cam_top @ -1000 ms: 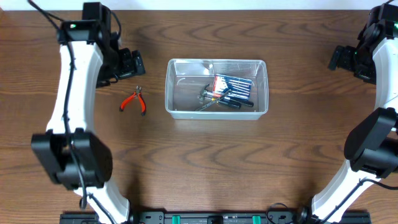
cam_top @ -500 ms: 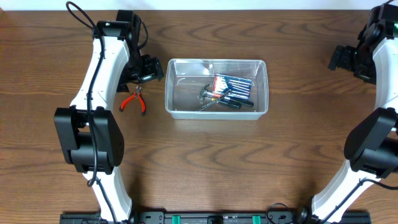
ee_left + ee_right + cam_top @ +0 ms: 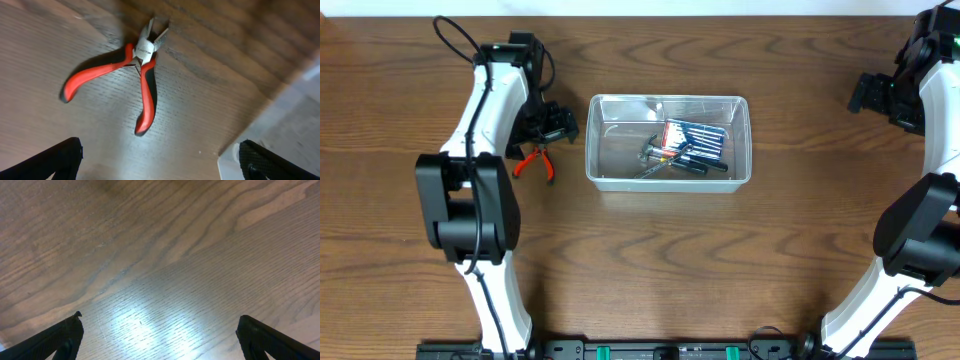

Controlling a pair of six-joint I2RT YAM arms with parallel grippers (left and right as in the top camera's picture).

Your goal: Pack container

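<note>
One pair of pliers (image 3: 143, 52) lies right under the spread-open left tool (image 3: 552, 124), handles toward it, nose pointing away.

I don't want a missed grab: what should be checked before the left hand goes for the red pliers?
1. The left hand is open: ok.
2. The pliers lie free on the table: ok.
3. They lie within the span of its fingers: ok.
4. Hand low enough to close: not yet.
5. The container has bare floor: ok.
6. The right hand is clear of it: ok.
</note>
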